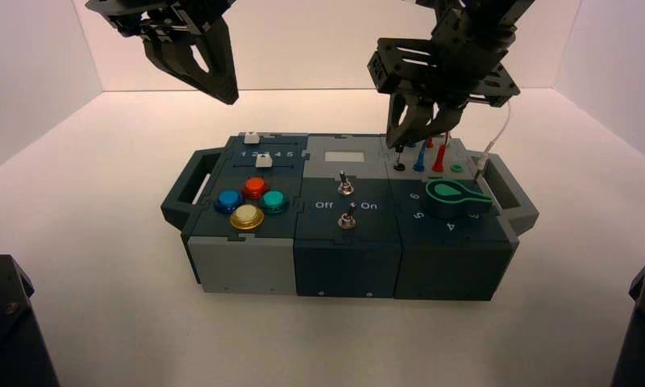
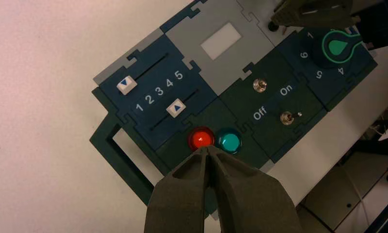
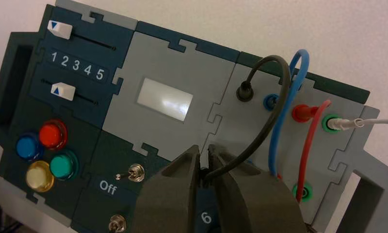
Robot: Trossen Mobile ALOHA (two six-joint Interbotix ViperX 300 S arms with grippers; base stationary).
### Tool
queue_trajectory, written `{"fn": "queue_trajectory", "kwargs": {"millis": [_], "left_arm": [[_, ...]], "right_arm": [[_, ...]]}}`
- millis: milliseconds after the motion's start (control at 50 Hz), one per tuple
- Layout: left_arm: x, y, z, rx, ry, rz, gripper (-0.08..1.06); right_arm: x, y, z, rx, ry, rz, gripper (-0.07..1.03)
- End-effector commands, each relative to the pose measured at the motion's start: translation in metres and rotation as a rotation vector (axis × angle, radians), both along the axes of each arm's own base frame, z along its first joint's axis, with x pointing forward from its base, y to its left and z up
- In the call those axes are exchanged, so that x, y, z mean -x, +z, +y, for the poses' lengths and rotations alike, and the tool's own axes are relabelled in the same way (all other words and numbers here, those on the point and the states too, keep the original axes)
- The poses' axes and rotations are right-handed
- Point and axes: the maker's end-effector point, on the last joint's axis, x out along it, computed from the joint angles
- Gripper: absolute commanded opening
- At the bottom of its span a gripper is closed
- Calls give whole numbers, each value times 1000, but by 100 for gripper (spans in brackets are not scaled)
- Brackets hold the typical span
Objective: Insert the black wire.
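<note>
The black wire arches up from one plug seated in a black socket on the grey panel and runs down between my right gripper's fingers, which are shut on its other end. From above, the right gripper hangs over the box's back right corner. The held plug points down just above a black socket. My left gripper is shut, holds nothing and hovers high over the box's left side, above the red button.
Blue and red wires loop beside the black one. A white cable sits in a green socket. The green knob, two toggle switches, coloured buttons and two sliders fill the box.
</note>
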Motion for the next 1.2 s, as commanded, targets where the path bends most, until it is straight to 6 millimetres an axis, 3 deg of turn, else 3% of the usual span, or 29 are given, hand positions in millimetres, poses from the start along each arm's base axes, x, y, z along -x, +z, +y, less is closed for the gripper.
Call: {"fn": "queue_trajectory", "kwargs": {"millis": [20,1200], "left_arm": [[-5,10,-7,20,-6,-23,-3],[-5,11,-6,23,-8,-29,-3]], "right_arm": [[-4,6,2,-5,8,-21,-2],[-19,3,2,24,14,-33,-2]]}}
